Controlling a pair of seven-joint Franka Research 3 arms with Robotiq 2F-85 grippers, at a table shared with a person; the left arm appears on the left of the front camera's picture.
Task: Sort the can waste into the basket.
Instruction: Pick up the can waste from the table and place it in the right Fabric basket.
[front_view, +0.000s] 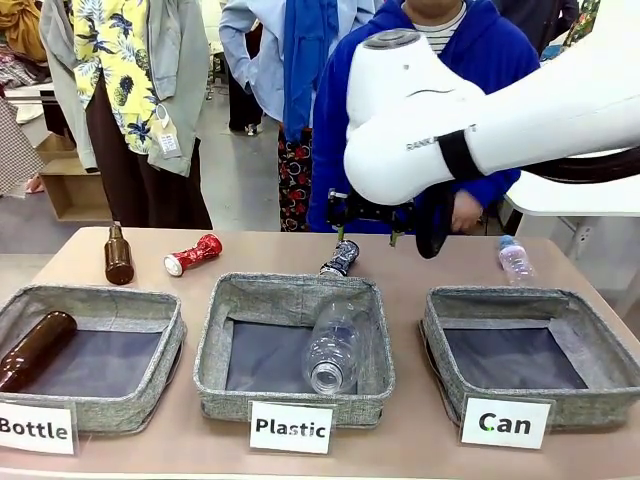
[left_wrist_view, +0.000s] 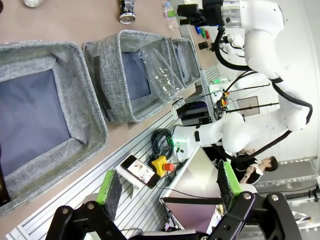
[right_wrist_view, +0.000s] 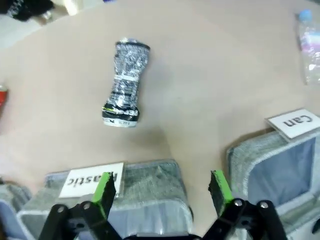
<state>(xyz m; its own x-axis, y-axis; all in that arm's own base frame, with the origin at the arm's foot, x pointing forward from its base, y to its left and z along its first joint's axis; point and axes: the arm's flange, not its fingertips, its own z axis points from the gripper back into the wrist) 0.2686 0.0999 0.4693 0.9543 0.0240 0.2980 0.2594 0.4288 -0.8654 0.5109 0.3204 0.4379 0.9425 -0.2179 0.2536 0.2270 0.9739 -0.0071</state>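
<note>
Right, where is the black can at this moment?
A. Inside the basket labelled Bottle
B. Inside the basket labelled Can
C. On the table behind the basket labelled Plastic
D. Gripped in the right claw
C: the black can lies on its side on the table, just beyond the far rim of the Plastic basket and outside every basket.

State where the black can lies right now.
In the front view the black can lies just beyond the Plastic basket, near the table's middle, right of the red can.
</note>
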